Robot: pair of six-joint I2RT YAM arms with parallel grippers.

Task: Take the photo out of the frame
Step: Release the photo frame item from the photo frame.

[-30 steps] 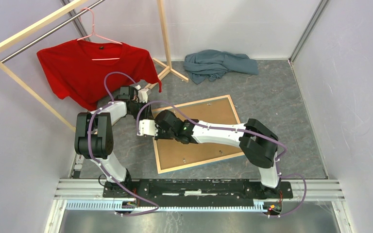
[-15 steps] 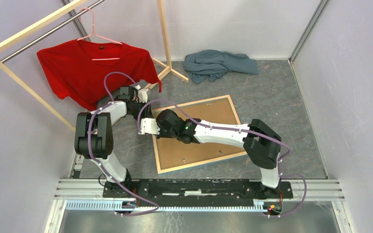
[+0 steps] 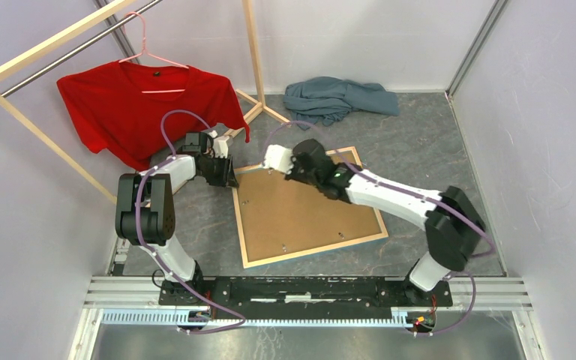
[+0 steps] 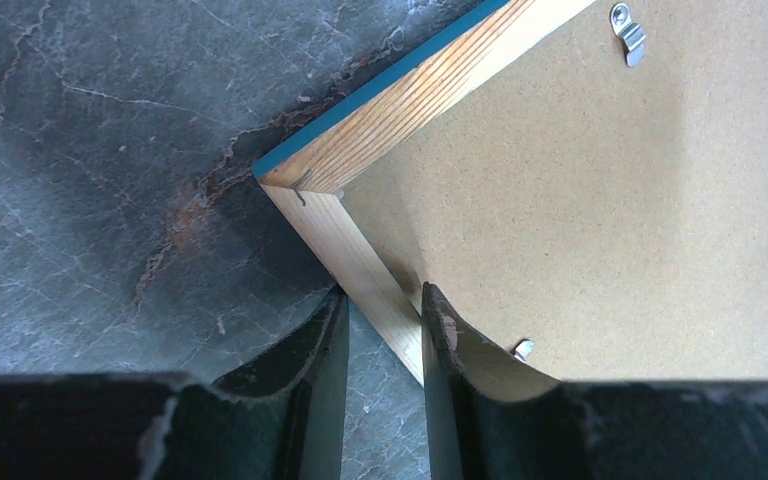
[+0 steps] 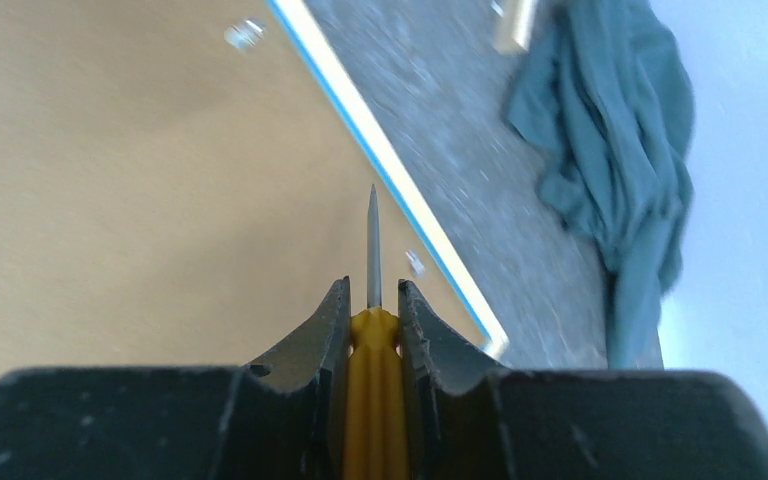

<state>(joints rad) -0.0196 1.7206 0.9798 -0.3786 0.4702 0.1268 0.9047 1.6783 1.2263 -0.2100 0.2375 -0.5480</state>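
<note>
One red T-shirt point(image 3: 135, 112) on a pink hanger point(image 3: 150, 56) hangs from the wooden clothes rack point(image 3: 253, 52), far L. Next, L gripper point(image 4: 384, 297) sits at the far-L corner of the frame point(image 3: 315, 248). Its fingers pinch the pale wood L rail just below the corner joint, one finger on the outer side, the other inside over the board. Frame lies flat & face down, approx centre of the dark grey stone-look mat point(image 3: 435, 165), turned a bit askew. Brown backing board point(image 3: 300, 214) faces up inside it, w/ small metal clips point(image 4: 628, 30) near its edges. Blue front shows only as a thin line at the rim. R gripper point(image 5: 372, 295) hangs over the far rail, fingers clamped on a yellow-handled screwdriver point(image 5: 373, 330), blade pointing out ahead. Wrist view is blurred, so can't tell if the tip touches anything. Further R, a crumpled grey-blue cloth point(image 3: 337, 101) lies by the back wall.
</note>
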